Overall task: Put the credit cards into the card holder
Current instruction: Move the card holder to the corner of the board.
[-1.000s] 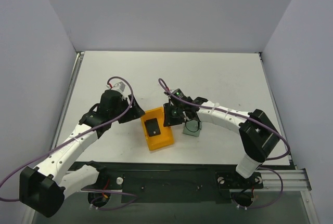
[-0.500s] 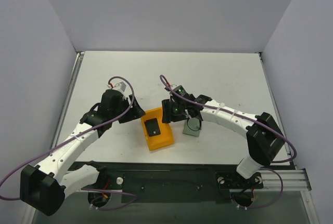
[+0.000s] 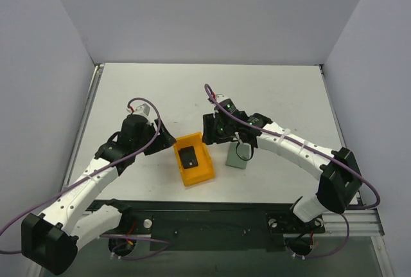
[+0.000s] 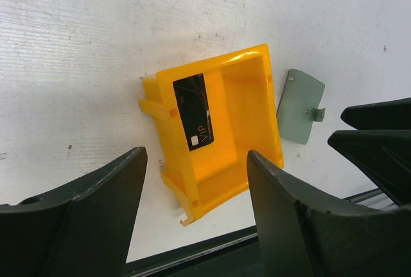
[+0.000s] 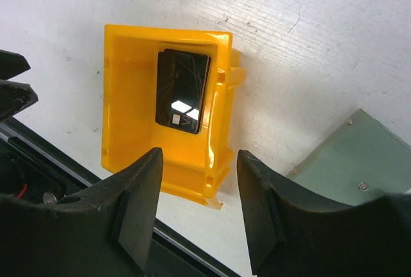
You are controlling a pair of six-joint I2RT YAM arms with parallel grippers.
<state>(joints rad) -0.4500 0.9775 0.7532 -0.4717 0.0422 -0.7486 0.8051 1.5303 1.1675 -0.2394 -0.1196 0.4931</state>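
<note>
On the left side of the bench (image 3: 276,90), the left pincer (image 3: 166,141) hangs just beside the orange bin (image 3: 204,173) with its jaws wide apart and nothing between them. From its own camera the bin sits framed between the two fingers (image 4: 83,216). It looks placed to steady the bin, so it would do best to press against the bin's wall and keep out of the interior.

Inside the bin, a black card (image 3: 187,157) lies flat on the floor, close to one side wall. Whether it is a single card or a small stack cannot be told.

Just right of the bin's far corner, the right pincer (image 3: 212,137) hovers above it, jaws apart and empty, with the card a little ahead of its fingertips in the wrist view. The step in hand is probably fetching the card. A thin card lying flat gives little to pinch, so the jaws should come down astride its short width. Alternatively, they could nudge it against the wall so one edge lifts, then close gently. The bin is light and could slide or tip if a finger catches its rim.

Further right, touching nothing, the green wallet (image 3: 235,160) lies flat on the bench just beside the bin. Whether any card is already in it cannot be told.
</note>
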